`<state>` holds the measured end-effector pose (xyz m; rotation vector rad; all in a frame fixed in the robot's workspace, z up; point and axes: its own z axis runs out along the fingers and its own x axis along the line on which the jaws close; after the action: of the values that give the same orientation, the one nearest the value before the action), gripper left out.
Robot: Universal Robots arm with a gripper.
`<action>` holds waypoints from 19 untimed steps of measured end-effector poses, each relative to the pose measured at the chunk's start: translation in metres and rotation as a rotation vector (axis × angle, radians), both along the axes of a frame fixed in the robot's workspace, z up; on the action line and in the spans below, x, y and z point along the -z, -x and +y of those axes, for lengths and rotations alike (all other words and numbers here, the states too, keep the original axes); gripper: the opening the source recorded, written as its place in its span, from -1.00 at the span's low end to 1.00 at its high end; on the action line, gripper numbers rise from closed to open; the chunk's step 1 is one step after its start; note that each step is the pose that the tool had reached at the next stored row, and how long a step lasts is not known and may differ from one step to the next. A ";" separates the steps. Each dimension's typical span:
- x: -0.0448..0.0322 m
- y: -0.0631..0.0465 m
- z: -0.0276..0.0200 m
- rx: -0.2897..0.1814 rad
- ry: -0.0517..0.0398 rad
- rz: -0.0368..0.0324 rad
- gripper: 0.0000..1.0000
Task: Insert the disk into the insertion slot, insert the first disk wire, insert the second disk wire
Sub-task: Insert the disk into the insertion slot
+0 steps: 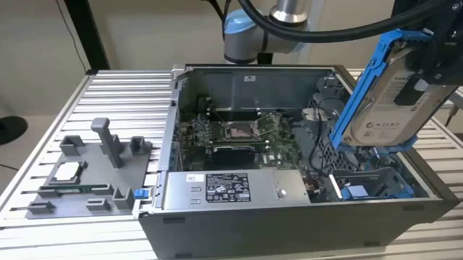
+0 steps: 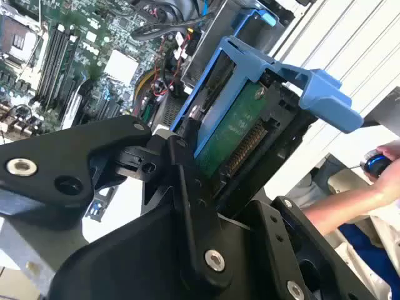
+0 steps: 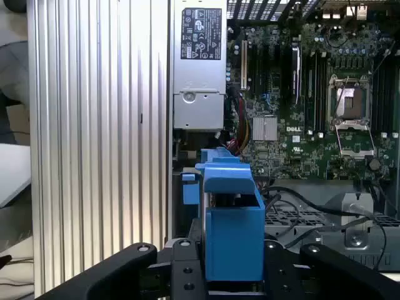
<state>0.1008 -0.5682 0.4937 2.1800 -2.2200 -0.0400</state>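
My claw (image 1: 425, 76) grips the disk (image 1: 383, 114), tilted above the slot (image 1: 370, 185) — I bet it jams crooked or snags cables (image 1: 316, 145) beside it.

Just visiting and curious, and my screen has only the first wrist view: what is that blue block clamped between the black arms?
Observer: In the exterior view it is the disk, a silver-grey hard drive in a blue carrier, held tilted by the gripper.
Operator: Is it inside the computer?
Observer: No. The exterior view shows it above the open computer case, apart from the insertion slot below.
Operator: Anyone nearby?
Observer: Yes, the second wrist view shows a person's hand and forearm beyond the disk.
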 end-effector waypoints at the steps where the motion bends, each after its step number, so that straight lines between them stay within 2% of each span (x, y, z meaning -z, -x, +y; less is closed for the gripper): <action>1: 0.0000 0.000 0.0000 0.000 0.0000 0.0000 -1.00; 10: 0.0006 0.000 0.0000 0.000 0.0000 0.0000 -1.00; 19: 0.0076 -0.005 0.0000 0.000 -0.0003 -0.0003 -1.00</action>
<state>0.1060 -0.5682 0.4862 2.1803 -2.2204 -0.0400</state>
